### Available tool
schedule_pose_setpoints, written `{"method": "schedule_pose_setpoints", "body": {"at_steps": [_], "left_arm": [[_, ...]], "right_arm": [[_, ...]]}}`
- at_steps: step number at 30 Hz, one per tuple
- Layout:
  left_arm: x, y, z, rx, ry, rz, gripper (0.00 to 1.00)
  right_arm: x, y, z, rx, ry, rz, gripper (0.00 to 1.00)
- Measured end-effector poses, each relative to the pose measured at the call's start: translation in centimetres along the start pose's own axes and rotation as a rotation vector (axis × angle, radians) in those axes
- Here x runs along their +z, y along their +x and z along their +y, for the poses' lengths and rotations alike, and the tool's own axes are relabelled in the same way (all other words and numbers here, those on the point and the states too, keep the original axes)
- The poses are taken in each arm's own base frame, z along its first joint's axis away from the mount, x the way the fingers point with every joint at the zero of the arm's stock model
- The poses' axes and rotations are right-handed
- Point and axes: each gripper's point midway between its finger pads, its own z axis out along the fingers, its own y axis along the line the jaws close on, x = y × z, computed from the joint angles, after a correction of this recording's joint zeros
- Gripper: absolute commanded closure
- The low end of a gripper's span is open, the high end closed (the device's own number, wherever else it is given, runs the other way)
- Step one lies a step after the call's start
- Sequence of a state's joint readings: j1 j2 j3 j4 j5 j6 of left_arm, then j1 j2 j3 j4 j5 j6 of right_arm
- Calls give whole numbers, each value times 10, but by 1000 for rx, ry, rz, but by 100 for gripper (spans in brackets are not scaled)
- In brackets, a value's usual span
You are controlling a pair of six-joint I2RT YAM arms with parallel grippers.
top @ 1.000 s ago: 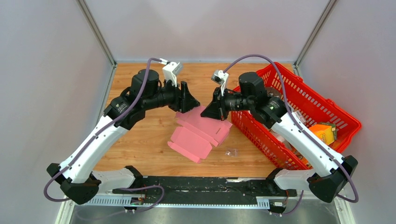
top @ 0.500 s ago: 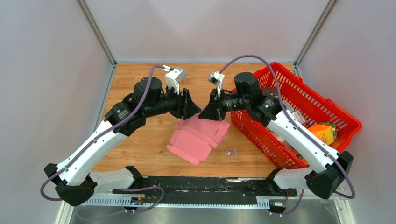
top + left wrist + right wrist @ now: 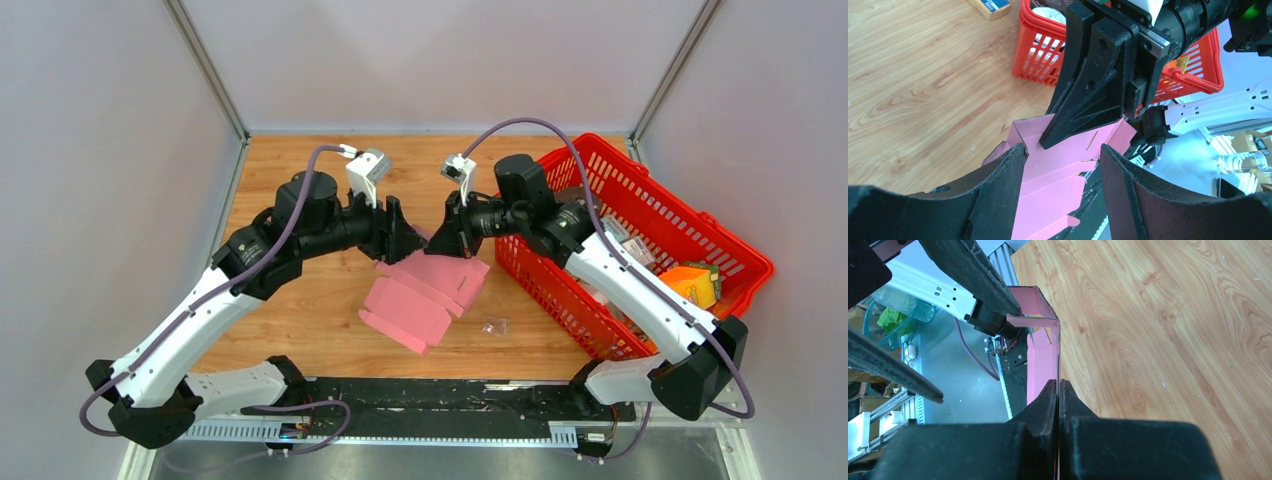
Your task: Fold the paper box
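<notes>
Right wrist: right end effector (image 3: pixel 1058 385) pinches thin, creased pink paper box (image 3: pixel 1039 357).

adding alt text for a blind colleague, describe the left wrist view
The right gripper pinches the far edge of the pink paper box; the left gripper, open, straddles its near part. A red basket stands behind.

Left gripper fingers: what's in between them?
The pink box, in the left wrist view, with the right gripper pinching its edge.
</notes>
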State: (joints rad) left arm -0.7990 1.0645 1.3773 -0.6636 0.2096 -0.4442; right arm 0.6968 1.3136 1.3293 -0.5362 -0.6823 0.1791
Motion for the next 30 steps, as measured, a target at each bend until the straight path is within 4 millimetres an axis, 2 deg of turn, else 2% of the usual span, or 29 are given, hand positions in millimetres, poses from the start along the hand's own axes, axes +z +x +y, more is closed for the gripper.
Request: {"method": "schedule_pose_setpoints", "body": {"at_steps": [2, 8, 12, 15, 17, 18, 22, 25, 26, 27, 30], "left_arm": [[2, 1, -1, -3, 7, 8, 38], [18, 7, -5, -31, 46, 40, 38], [27, 22, -5, -55, 77, 77, 37], [26, 31, 0, -52, 57, 88, 35], [14, 29, 6, -37, 22, 60, 38], [2, 24, 9, -26, -3, 25, 38], [-62, -3, 28, -10, -111, -165, 41], [-99, -6, 50, -29, -208, -278, 47], [-105, -3, 58, -40, -235, -294, 51], [-105, 4, 66, -56, -253, -290, 60], [-84, 34, 93, -144, -266, -214, 63]], "right_arm": [[1, 0, -1, 4, 1, 4, 100], [1, -3, 0, 20, 2, 12, 100], [-1, -7, -1, 23, 9, 6, 100], [-3, -8, -4, 28, 17, -1, 100], [-5, -7, -3, 31, 22, -9, 100], [-7, -5, -3, 37, 25, -13, 100], [-12, 0, -1, 61, 29, -25, 100], [-12, -2, -1, 70, 26, -36, 100], [-13, -3, -2, 72, 26, -42, 100], [-13, -5, -1, 73, 22, -47, 100], [-15, -9, -1, 83, 12, -62, 100]]}}
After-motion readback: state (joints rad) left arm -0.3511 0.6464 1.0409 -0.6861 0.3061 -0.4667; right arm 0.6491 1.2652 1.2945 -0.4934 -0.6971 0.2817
